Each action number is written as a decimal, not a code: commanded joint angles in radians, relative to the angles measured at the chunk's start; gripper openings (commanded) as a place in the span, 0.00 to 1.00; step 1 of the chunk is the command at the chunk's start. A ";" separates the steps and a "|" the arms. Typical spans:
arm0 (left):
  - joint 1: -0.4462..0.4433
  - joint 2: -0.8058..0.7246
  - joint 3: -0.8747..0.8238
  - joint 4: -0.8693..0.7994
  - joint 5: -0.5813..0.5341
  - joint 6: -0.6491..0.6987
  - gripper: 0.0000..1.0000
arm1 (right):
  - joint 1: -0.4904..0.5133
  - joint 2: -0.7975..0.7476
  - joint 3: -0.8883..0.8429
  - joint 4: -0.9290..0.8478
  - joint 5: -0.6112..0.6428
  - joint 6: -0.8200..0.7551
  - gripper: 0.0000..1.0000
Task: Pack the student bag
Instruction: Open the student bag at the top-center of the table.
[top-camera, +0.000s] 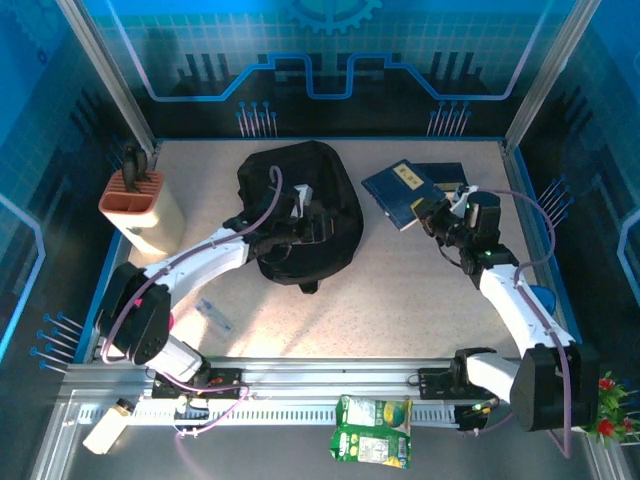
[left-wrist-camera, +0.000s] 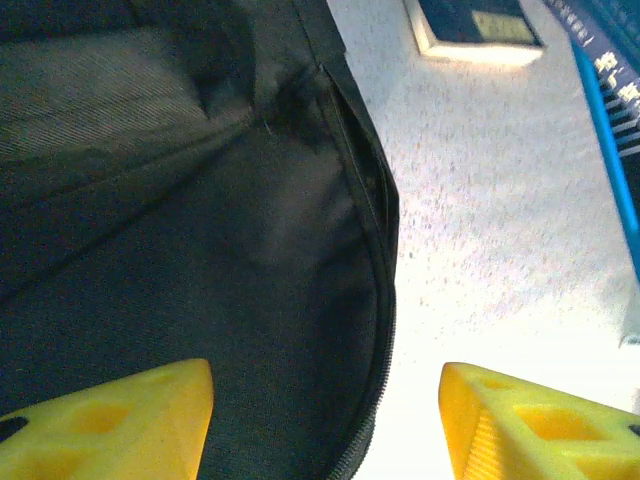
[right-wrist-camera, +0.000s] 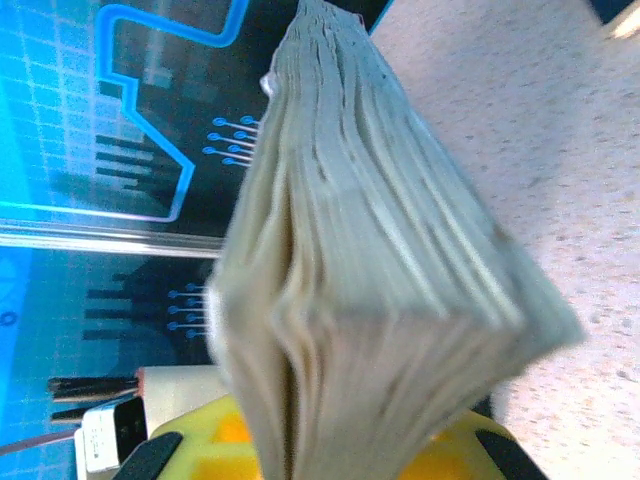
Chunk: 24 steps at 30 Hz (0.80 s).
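Observation:
The student bag (top-camera: 300, 205), a large black fabric backpack, lies flat at the middle of the table. My left gripper (top-camera: 312, 226) hovers over its right side. In the left wrist view this gripper (left-wrist-camera: 327, 388) stands open, its yellow fingers (left-wrist-camera: 120, 415) astride the bag's zipped edge (left-wrist-camera: 385, 300) with nothing held. My right gripper (top-camera: 436, 216) is shut on a dark blue book (top-camera: 398, 190), lifted and tilted right of the bag. The right wrist view shows the book's page edges (right-wrist-camera: 380, 270) clamped in that gripper (right-wrist-camera: 330, 445). A second blue book (top-camera: 445, 172) lies behind it.
A tan and orange pen holder (top-camera: 140, 205) stands at the far left. A small clear item (top-camera: 213, 315) lies near the left arm. A green snack packet (top-camera: 372, 430) and a white item (top-camera: 105, 425) rest by the front rail. Blue-patterned walls enclose the table.

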 joint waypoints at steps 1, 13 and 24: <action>-0.040 0.060 0.049 -0.038 0.053 0.078 0.60 | -0.031 -0.043 -0.005 -0.081 0.020 -0.077 0.00; -0.075 0.216 0.184 -0.189 0.091 0.322 0.43 | -0.058 -0.051 -0.012 -0.119 0.002 -0.102 0.00; -0.074 0.319 0.297 -0.288 0.135 0.460 0.37 | -0.059 -0.050 -0.005 -0.142 0.007 -0.117 0.00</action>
